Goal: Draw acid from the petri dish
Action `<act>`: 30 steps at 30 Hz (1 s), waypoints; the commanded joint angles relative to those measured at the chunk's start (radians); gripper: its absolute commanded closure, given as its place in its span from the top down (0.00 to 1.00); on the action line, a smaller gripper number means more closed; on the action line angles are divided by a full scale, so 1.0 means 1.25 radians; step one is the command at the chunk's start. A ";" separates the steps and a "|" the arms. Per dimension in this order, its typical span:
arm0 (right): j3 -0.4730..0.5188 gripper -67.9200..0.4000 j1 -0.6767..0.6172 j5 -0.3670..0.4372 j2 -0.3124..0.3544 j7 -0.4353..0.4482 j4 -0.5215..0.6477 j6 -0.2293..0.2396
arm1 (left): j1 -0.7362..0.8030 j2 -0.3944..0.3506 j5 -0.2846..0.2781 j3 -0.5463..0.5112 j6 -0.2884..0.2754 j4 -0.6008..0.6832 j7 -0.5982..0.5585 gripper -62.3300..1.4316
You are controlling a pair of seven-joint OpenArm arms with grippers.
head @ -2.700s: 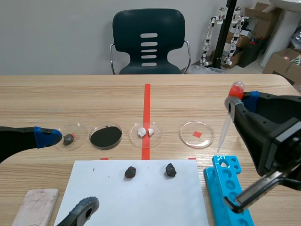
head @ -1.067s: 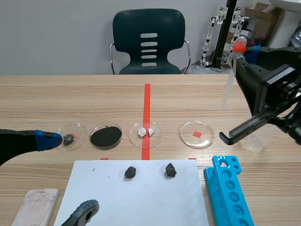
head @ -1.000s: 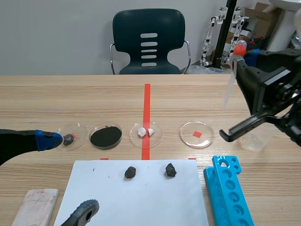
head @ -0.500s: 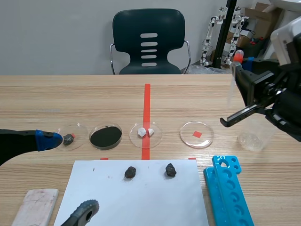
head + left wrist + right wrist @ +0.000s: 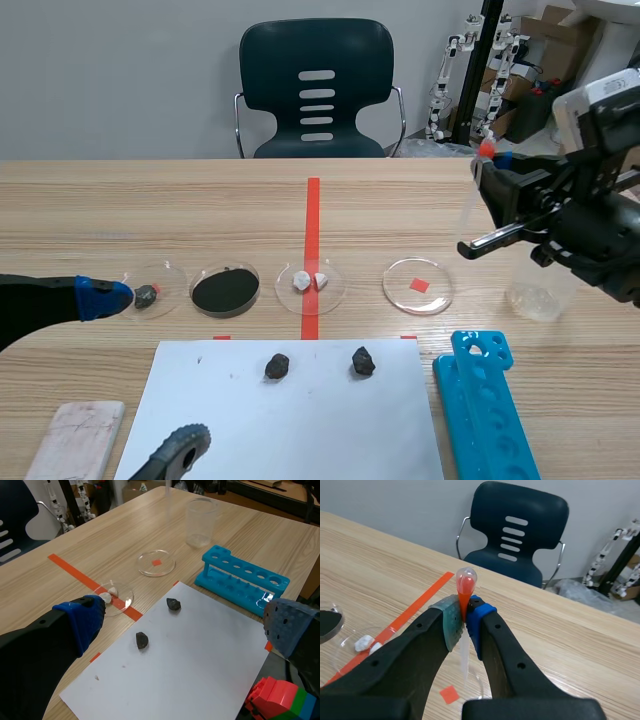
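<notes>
Wood-grain table, dropper poised above a row of dishes.

Right gripper (image 5: pixel 462 622) pinched a clear plastic dropper (image 5: pixel 465 582) just under its orange-red bulb, upright, tip down, raised off the table. From where I stood, the shallow clear petri dish (image 5: pixel 418 285) marked with a red square lay below the tip and a little toward the robot's left, so I judged a small sideways shift and a straight descent were called for. I couldn't tell whether any liquid sat in it. This arm was plainly the nearer. Left gripper (image 5: pixel 185 625) was spread wide and empty at the row's other end, well apart from that dish. Near the dish stood a clear plastic beaker (image 5: pixel 540 290), seemingly empty, and a blue test-tube rack (image 5: pixel 485 400). Neighbouring dishes held white lumps (image 5: pixel 301 282) and black powder (image 5: pixel 225 290).
</notes>
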 commanded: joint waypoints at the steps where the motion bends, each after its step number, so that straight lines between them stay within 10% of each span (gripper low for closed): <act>1: -0.007 0.01 0.024 0.006 -0.003 0.013 -0.008 0.009 | -0.002 0.004 -0.009 -0.002 0.002 0.009 -0.012 1.00; 30: -0.049 0.01 0.094 -0.057 -0.040 0.012 -0.157 0.019 | -0.002 0.004 -0.009 -0.002 0.002 0.009 -0.012 1.00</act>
